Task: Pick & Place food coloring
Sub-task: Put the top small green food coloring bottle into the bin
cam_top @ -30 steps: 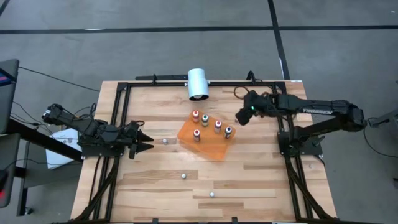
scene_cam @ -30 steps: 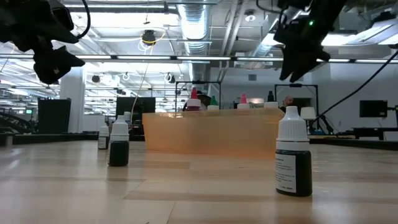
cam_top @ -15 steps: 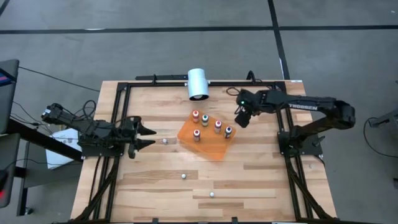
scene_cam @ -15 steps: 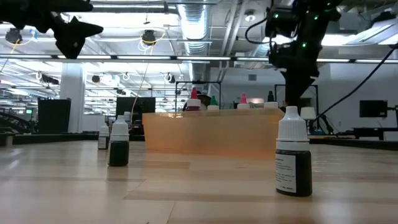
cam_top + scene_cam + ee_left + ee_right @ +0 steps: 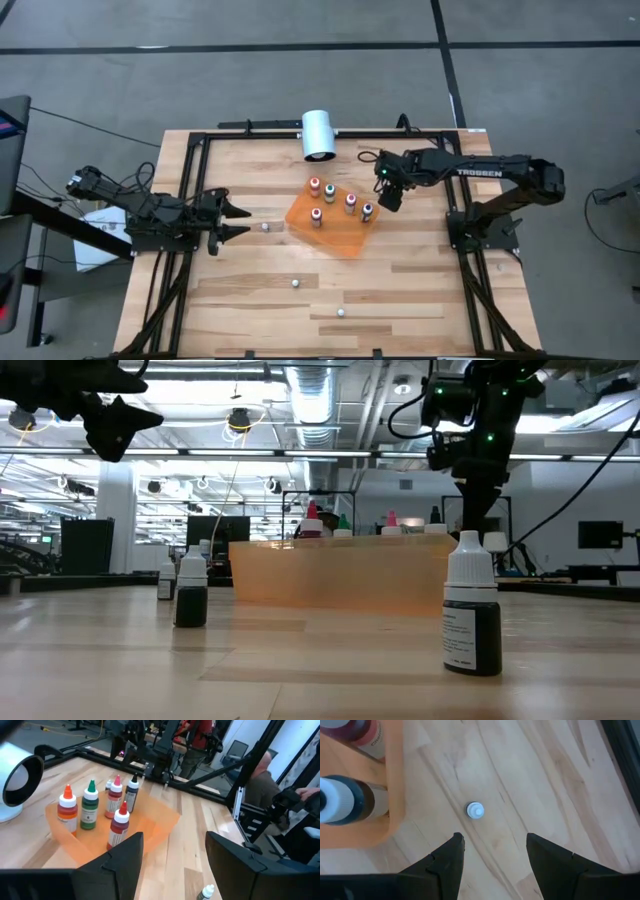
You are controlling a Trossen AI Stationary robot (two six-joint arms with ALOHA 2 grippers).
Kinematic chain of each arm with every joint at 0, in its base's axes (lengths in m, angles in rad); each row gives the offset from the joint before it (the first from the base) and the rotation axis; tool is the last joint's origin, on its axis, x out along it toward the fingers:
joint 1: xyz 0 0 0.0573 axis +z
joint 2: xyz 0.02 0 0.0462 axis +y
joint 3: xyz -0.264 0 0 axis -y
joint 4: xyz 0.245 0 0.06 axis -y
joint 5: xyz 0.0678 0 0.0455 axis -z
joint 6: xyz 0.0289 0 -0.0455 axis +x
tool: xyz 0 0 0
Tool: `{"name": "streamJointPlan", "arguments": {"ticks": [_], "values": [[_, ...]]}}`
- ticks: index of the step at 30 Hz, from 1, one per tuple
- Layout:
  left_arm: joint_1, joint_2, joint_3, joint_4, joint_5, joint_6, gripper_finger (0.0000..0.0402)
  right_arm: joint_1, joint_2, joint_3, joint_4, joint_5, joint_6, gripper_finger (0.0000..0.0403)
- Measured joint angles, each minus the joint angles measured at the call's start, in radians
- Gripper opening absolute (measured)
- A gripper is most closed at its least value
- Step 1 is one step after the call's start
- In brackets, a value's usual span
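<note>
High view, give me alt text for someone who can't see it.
Seen from above, five small food coloring bottles stand on an orange sheet at the middle of a wooden table. The right gripper hovers, open, just beside the sheet; the left gripper, open, waits near the table's left edge.

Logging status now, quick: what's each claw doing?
Left claw: open, empty, beside the orange tray.
Right claw: open, empty, above the table.

One camera looks straight down on my whole table [image 5: 400,290]. Another sits at tabletop height, close behind a dark bottle [image 5: 471,615], facing the room. My left wrist camera looks across at the orange sheet [image 5: 160,822]; my right wrist camera looks down beside it. All four share that sheet.
</note>
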Motion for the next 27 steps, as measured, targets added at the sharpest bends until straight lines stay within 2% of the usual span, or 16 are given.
{"name": "streamJointPlan", "arguments": {"ticks": [8, 16, 27], "values": [[0.0, 0.0, 0.0, 0.0, 0.0, 0.0, 0.0206, -0.005, 0.013, 0.0, 0.007, 0.0, -0.004, 0.0202], [0.0, 0.0, 0.0, 0.001, 0.02, -0.001, 0.0206, -0.005, 0.012, 0.0, 0.008, -0.004, -0.134, 0.0202], [0.0, 0.0, 0.0, 0.001, 0.053, 0.008, 0.0206, -0.003, 0.012, 0.0, 0.008, -0.012, -0.16, 0.0202]]}}
